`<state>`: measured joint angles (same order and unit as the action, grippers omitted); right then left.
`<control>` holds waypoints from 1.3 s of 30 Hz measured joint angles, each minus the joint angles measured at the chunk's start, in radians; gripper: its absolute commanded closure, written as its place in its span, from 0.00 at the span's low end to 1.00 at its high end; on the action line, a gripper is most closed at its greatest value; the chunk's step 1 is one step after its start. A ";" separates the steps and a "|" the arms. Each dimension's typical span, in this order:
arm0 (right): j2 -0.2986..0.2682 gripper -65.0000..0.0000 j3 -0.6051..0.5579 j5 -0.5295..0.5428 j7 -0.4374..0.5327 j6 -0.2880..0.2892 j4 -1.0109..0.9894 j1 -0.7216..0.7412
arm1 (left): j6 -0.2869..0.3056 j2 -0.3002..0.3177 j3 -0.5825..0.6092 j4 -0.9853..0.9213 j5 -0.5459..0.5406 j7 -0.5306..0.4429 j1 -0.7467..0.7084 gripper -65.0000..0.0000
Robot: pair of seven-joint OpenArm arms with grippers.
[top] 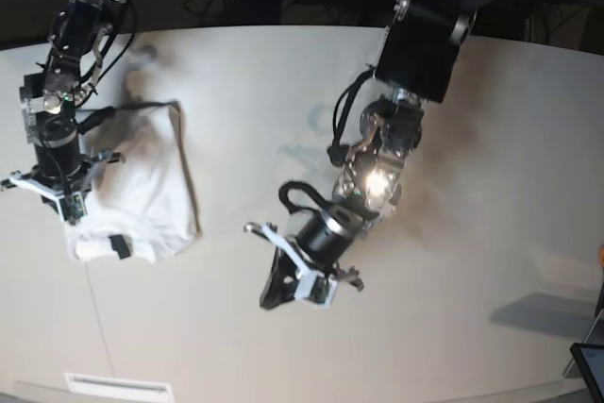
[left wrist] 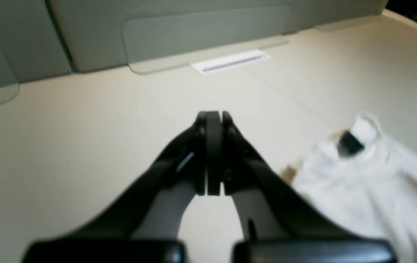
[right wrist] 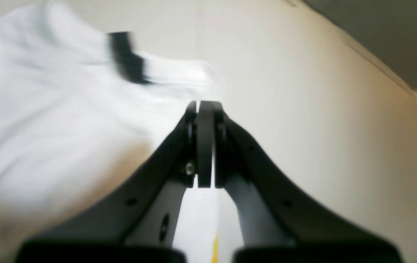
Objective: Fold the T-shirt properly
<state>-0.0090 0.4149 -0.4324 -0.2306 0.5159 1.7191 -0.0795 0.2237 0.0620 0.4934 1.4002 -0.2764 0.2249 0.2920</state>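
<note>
**T-shirt folded at one end of surface, both end effectors closed and empty**

T-shirt [top: 142, 191] lies folded in a rough white rectangle on the pale surface [top: 453, 261], at the left side of the base view. Plain white side faces up. Small black neck tag [top: 120, 246] shows at the near edge of the shirt; the same tag appears in both wrist views, blurred.

Right end effector [right wrist: 205, 106]: jaws pressed together, nothing between them. In the base view it hangs over the left edge of the shirt; in its own wrist view white cloth spreads to the left of the tips. Whether it touches the cloth cannot be told.

Left end effector [left wrist: 214, 117]: jaws pressed together, nothing held. It sits over bare surface, well apart from the shirt, which lies off to the right in its wrist view.

Writing: none readable. A small yellow patch of print shows at the bottom of the right wrist view, too blurred to read. Tag text not legible.
</note>
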 measured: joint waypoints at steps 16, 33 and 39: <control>-0.145 1.00 0.215 0.266 0.208 0.129 -0.175 -0.182 | 0.004 0.251 -0.216 0.563 0.203 -0.012 -0.644 1.00; -0.089 1.00 0.402 0.386 0.294 0.070 -0.035 -0.436 | -0.010 0.236 -0.222 0.587 0.493 -0.108 -1.072 1.00; -0.074 1.00 0.450 0.392 0.294 0.076 -0.035 -0.506 | -0.015 0.246 -0.224 0.588 0.502 -0.114 -1.168 1.00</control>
<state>-0.0834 0.8650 -0.0402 0.0631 0.5922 1.6840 -0.5854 0.2089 0.3077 0.2699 1.9881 0.2260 0.1108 -0.8764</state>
